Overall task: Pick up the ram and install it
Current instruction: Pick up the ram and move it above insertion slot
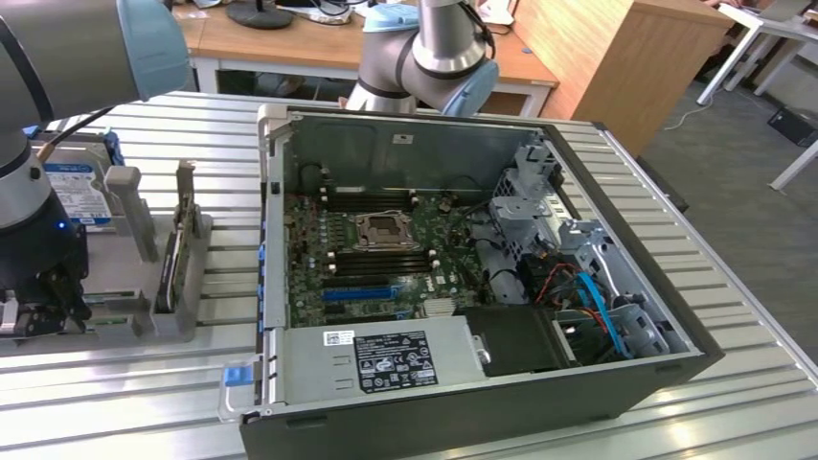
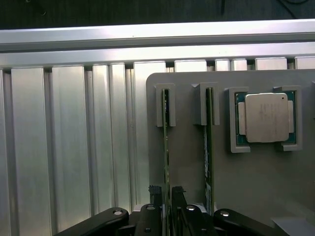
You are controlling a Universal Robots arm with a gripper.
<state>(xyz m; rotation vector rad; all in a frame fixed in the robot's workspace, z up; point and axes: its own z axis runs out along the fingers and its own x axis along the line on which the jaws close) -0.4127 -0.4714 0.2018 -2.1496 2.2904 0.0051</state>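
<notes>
the gripper (image 2: 166,192) hangs low over a grey holder plate (image 2: 246,187) on the slatted metal table (image 2: 74,147). its jaws stand slightly apart, one on each side of the ram (image 2: 166,147), with only a thin gap either way. nothing is gripped. the ram stands on its long edge in a slot of the plate, with its far end tucked into a small grey bracket. a second stick (image 2: 207,147) stands the same way just beside it, and a processor chip (image 2: 266,118) lies flat in its own cradle beyond that.

in the exterior view the arm comes down at the exterior view's left, next to a hard drive with a blue and white label (image 1: 77,182) and an upright card (image 1: 179,249). the open computer case (image 1: 358,153) lies well apart toward the exterior view's right, its green motherboard (image 1: 371,249) facing up.
</notes>
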